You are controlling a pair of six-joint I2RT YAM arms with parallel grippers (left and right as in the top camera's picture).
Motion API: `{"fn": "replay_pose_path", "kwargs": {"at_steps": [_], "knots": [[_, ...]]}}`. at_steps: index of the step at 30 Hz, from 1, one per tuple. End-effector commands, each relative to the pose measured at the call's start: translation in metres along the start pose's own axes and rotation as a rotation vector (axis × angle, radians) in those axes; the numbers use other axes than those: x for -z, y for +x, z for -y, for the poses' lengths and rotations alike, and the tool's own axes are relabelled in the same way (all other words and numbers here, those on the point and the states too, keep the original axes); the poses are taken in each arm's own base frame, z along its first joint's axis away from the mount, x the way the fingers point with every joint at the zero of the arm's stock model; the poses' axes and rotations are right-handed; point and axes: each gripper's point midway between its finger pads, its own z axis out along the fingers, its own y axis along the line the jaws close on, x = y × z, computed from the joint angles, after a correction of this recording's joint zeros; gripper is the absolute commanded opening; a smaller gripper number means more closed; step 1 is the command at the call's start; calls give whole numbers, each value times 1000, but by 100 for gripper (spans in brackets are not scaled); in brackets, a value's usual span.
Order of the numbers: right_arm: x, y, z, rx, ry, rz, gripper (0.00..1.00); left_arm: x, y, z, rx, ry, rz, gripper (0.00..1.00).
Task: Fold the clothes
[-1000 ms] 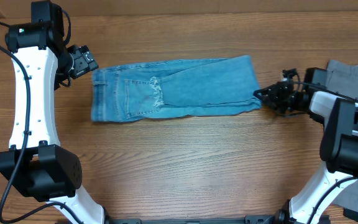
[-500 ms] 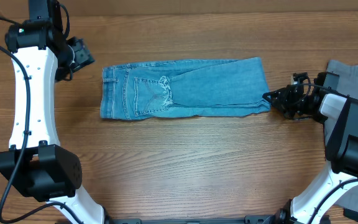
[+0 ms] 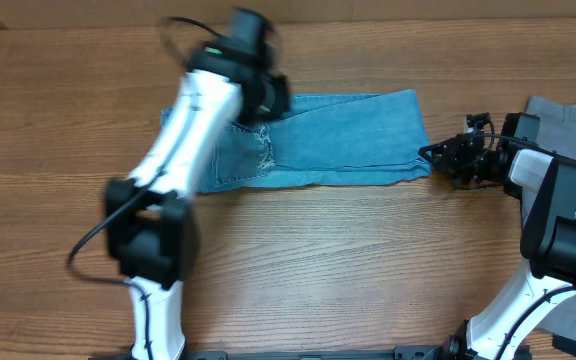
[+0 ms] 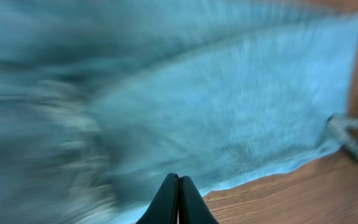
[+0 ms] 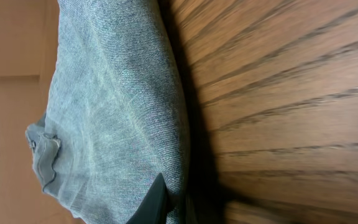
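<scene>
Nearest us the wooden table (image 3: 368,260) lies bare between the two arm bases. Beyond that strip the jeans (image 3: 348,135) stretch flat across the middle of the table, doubled lengthwise into a long light blue band, with a frayed whitish edge (image 3: 261,150) showing partway along. At the band's right end, on its near corner, our right gripper (image 3: 431,155) is clamped on the jeans: the wrist view shows its dark fingertips pinched on the rounded fold of denim just above the wood. Our left arm reaches over the waist end and hides it. The left gripper (image 4: 178,182) hangs above the denim with its fingers pressed together and nothing between them, in a heavily blurred view. A grey cloth (image 3: 568,115) lies at the table's right edge, behind the right arm.
</scene>
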Motion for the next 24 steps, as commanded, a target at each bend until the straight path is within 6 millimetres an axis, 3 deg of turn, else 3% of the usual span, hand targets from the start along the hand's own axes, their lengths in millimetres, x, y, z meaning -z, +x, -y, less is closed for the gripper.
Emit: {"fn": "replay_pose_path", "kwargs": {"at_steps": [1, 8, 16, 19, 24], "knots": [[-4, 3, -3, 11, -7, -11, 4, -53, 21, -4, 39, -56, -95, 4], [-4, 3, -3, 14, -7, -9, 4, -106, 66, -27, 83, -146, -286, 4], [-4, 2, -3, 17, -8, -6, 4, -136, 82, -43, 97, -187, -351, 4], [-4, 2, -3, 17, -8, -6, 4, -134, 77, -41, 92, -185, -332, 4], [-4, 2, -3, 17, -8, -6, 4, -86, 39, -24, 61, -217, -197, 4]]}}
